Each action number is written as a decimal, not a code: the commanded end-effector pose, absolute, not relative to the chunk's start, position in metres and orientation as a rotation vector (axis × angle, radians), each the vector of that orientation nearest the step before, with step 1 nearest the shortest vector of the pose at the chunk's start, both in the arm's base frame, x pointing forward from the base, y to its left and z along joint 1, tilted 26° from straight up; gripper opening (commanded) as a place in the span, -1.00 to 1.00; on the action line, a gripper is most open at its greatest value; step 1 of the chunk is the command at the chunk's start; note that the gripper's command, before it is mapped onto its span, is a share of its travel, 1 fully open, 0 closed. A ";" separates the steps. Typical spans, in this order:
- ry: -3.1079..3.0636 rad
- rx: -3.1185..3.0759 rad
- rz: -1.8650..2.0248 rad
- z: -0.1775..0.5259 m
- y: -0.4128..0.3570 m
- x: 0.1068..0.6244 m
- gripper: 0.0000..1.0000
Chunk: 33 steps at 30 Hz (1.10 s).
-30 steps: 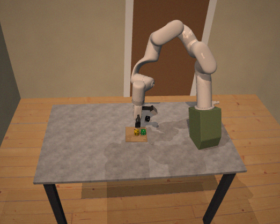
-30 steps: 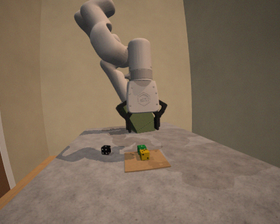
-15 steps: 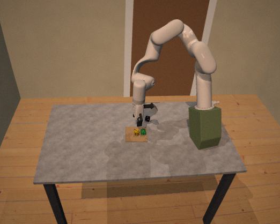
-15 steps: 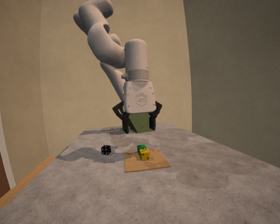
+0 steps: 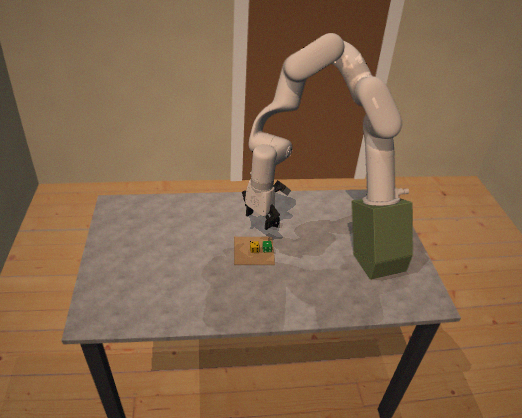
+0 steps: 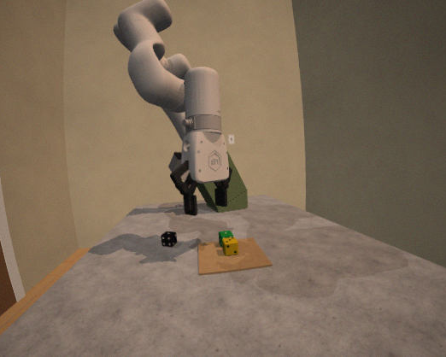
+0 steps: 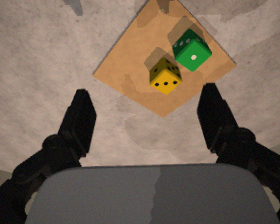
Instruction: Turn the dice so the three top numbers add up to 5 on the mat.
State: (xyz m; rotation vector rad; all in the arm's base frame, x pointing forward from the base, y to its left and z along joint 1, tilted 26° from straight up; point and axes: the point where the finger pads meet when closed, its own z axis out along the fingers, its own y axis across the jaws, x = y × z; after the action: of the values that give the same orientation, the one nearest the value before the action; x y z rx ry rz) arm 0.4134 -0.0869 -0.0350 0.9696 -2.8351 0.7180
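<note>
The jaws hang wide apart and empty above the bench (image 6: 327, 299). Just ahead lie the yellow die (image 7: 165, 76) and green die (image 7: 191, 50) on the mat (image 7: 126, 70). The black die (image 6: 169, 238) sits off-mat, likely the next pick.

In the exterior view the mat (image 6: 237, 265) lies near the middle of the frame on the table (image 6: 336, 307). Two dice sit on the mat's upper half, close together but not touching: one die (image 6: 231, 246) in front, the other die (image 6: 225, 236) just behind it and slightly left. A third die (image 6: 168, 238) rests on the table left of the mat, apart from it. The gripper (image 6: 204, 202) hangs above the table, higher in the frame than the mat, its fingers wide apart with nothing between them. The pedestal (image 6: 237, 192) stands behind the gripper.
</note>
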 end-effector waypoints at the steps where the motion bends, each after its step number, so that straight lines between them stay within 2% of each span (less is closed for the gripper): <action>1: -2.731 1.156 0.679 -0.032 -0.094 0.411 1.00; 33: -1.617 2.265 0.470 -0.014 -0.145 0.370 1.00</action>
State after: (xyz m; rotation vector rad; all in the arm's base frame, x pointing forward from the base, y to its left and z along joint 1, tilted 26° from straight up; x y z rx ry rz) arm 0.3727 -0.1407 -0.0169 2.1805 -1.7424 0.5215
